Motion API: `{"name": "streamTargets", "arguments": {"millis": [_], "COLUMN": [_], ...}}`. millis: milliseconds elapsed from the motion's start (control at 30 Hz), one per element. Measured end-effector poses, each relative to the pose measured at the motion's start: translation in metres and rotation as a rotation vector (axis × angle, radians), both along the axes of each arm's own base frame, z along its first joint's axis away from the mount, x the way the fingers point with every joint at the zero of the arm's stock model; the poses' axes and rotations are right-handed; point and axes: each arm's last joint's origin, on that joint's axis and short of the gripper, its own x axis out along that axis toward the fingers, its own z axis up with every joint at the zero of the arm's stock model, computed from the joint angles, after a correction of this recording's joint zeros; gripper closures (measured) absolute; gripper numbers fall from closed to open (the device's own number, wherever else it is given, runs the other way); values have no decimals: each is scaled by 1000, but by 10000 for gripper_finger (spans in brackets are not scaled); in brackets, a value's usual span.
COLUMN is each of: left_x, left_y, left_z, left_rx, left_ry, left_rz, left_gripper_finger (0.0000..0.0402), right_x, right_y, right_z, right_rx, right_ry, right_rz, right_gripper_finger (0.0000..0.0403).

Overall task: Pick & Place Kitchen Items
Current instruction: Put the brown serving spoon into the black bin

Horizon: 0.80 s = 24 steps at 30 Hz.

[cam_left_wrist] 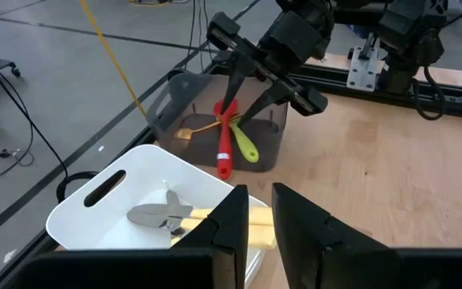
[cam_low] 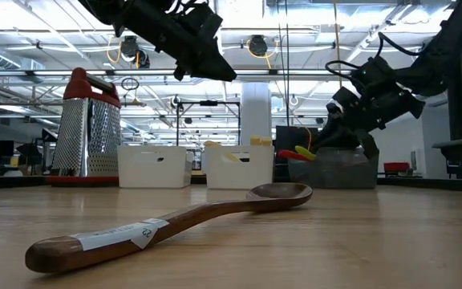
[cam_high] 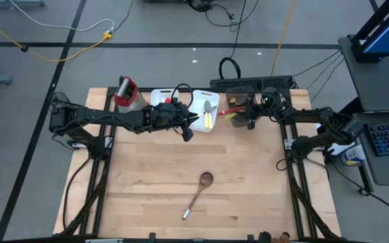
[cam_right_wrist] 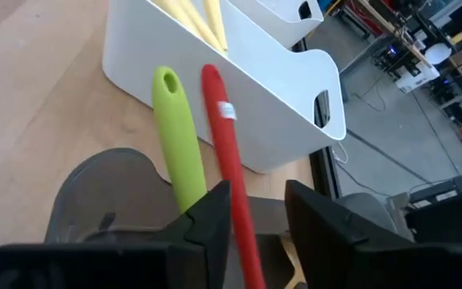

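Dropping the red spoon (cam_right_wrist: 229, 181) in the grey bin (cam_left_wrist: 171, 100)

Our right end effector (cam_left_wrist: 243, 100) is spread around it; we'd lift straight up, avoiding the green spatula (cam_right_wrist: 179, 136).

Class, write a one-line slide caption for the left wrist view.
Right gripper opens over the grey bin holding red spoon and green spatula; white bin nearby.

Red spoon (cam_right_wrist: 229, 172) bowl behind fingers
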Motion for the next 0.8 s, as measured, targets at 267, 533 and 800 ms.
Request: {"name": "streamTargets", "arguments": {"millis": [267,533,800], "left_x": [0,0,2], "left_y": [0,-1,-10], "left_z": [0,0,-1], "left_rx": [-8,-30,-185], "left_ry": [-3,-10,-36], "left_rz": [3,-10,-118], "left_gripper_finger": [339,339,339], "right_x": [1,9,16], "right_y": [7,42,73], "right_z": [23,62,81], "right_rx": [-3,115,270], "right_ry": [-109,-312,-416], "right_rz": [-16,60,162], "right_gripper_finger": [279,281,269]}}
